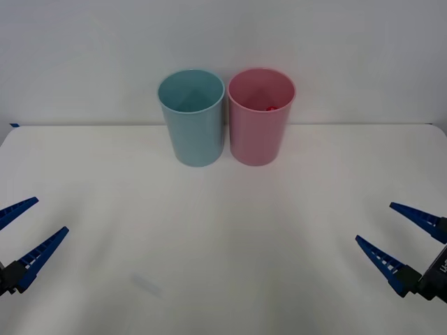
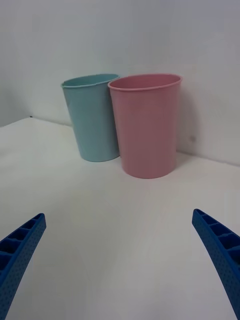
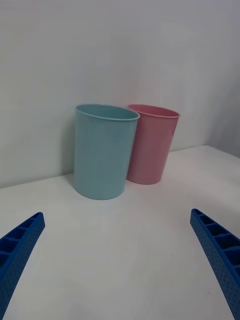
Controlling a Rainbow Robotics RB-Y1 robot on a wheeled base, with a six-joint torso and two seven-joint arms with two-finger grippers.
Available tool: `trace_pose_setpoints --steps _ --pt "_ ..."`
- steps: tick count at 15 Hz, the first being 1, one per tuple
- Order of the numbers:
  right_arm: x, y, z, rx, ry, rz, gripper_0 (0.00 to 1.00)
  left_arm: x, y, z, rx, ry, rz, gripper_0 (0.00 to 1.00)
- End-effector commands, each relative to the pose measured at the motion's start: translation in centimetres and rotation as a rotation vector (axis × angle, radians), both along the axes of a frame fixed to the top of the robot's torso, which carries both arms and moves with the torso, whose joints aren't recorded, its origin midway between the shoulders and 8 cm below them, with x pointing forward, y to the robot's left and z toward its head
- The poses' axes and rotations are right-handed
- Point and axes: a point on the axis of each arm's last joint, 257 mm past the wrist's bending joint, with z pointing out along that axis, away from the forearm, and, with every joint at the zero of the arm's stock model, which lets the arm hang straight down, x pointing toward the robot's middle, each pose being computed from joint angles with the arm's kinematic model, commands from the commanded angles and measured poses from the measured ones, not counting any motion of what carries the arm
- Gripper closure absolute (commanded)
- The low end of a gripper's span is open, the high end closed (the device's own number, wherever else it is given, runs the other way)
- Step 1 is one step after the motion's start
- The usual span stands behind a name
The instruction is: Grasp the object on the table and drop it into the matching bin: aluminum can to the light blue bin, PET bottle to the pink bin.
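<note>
The pink bin [image 1: 259, 125] and the light blue bin [image 1: 193, 125] stand side by side at the back of the white table [image 1: 223, 244], the blue one on the left. Inside the pink bin, a small red bit of the PET bottle [image 1: 271, 107] shows near the inner wall; the rest of it is hidden. My left gripper [image 1: 50, 215] hovers open and holds nothing at the front left. At the front right my right gripper [image 1: 374, 222] is likewise open. Both bins appear ahead of the right gripper [image 2: 119, 214] and the left gripper [image 3: 116, 213].
A plain white wall rises right behind the bins. The table's back edge runs just behind them. A faint smudge [image 1: 145, 284] marks the tabletop near the front left.
</note>
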Motion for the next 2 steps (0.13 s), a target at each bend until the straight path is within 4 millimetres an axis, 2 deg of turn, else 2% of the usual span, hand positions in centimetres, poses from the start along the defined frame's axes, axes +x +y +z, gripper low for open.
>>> trace_pose_setpoints --steps 1,2 --pt "-0.02 0.01 -0.04 0.0 0.001 0.0 0.0 0.0 0.0 0.0 0.0 0.0 0.0 0.0" --pt "-0.02 0.01 -0.04 0.0 0.001 0.0 0.0 0.0 0.0 0.0 0.0 0.0 0.0 0.0"
